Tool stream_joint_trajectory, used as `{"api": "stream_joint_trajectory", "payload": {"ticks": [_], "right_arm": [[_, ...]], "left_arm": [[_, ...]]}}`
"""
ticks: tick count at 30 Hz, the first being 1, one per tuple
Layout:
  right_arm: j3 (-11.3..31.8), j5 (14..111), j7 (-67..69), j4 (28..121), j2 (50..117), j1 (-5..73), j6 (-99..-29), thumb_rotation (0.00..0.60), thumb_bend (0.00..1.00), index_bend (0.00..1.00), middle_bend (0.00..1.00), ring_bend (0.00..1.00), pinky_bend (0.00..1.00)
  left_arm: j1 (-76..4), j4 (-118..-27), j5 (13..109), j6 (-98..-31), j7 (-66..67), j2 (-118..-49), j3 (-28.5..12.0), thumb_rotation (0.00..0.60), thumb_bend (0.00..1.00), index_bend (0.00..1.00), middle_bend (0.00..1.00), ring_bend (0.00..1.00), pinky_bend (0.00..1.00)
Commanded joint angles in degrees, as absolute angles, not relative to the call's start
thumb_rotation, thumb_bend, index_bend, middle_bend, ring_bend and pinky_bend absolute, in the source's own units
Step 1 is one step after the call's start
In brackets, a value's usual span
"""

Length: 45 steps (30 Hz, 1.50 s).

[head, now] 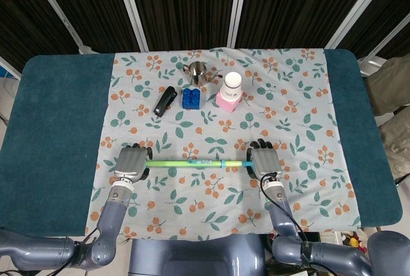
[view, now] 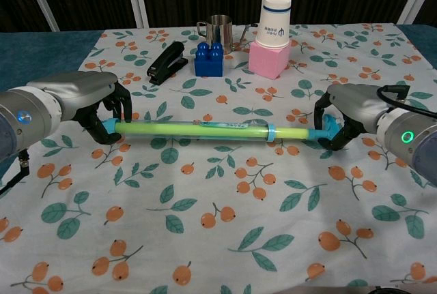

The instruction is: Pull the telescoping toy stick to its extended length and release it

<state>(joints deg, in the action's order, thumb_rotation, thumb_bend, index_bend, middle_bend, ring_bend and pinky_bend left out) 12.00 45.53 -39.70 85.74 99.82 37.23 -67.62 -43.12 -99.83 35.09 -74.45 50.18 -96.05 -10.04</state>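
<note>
The green telescoping toy stick (head: 192, 162) (view: 198, 129) lies level and crosswise just above the patterned cloth, with a blue collar near its right part and a thinner section beyond it. My left hand (head: 130, 162) (view: 95, 106) grips its left end, fingers curled around a blue end cap. At the other end, my right hand (head: 265, 160) (view: 345, 113) grips the blue right tip. Both ends are partly visible at the fingers.
At the back of the cloth stand a black stapler (head: 165, 101), a blue toy brick (head: 190, 98), a steel cup (head: 198, 72), and a paper cup on a pink block (head: 230, 92). Teal table cover (head: 57, 135) flanks the cloth.
</note>
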Motion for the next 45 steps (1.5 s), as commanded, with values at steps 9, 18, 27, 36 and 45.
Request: {"api": "stream_joint_trajectory", "payload": {"ticks": [9,18,27,36,45], "right_arm": [[11.4,46.6,-39.7,85.3,100.0,37.3,-67.5,0.6,0.39,0.64,0.21,0.11,0.16],[12.0,46.8,-39.6,85.2,99.8,37.5,-67.6,0.6,0.39,0.65,0.21,0.11,0.16],[11.9,46.7,-39.8,85.5,99.9,37.6,-67.6,0.6,0.39,0.65,0.21,0.11,0.16],[11.7,46.6,-40.1,85.3,100.3,37.6,-67.7,0.6,0.4,0.65,0.21,0.11,0.16],[11.9,47.1,-40.4,85.2,99.5,37.5,-68.2,0.6,0.41,0.66,0.21,0.11,0.16]], "left_arm": [[-43.0,-98.9,34.8,-73.8,49.4,-96.1,-9.8,0.6,0.39,0.53,0.45,0.25,0.34],[-43.3,-98.9,35.1,-73.6,49.4,-96.4,-9.8,0.6,0.39,0.53,0.45,0.25,0.34],[-43.2,-98.9,35.1,-73.8,49.3,-96.3,-9.8,0.6,0.39,0.53,0.45,0.25,0.34],[-43.3,-98.9,35.0,-73.6,49.0,-96.1,-9.9,0.6,0.39,0.53,0.45,0.25,0.34],[-42.9,-99.5,35.4,-73.7,48.8,-95.1,-9.4,0.6,0.39,0.53,0.45,0.25,0.34]]}}
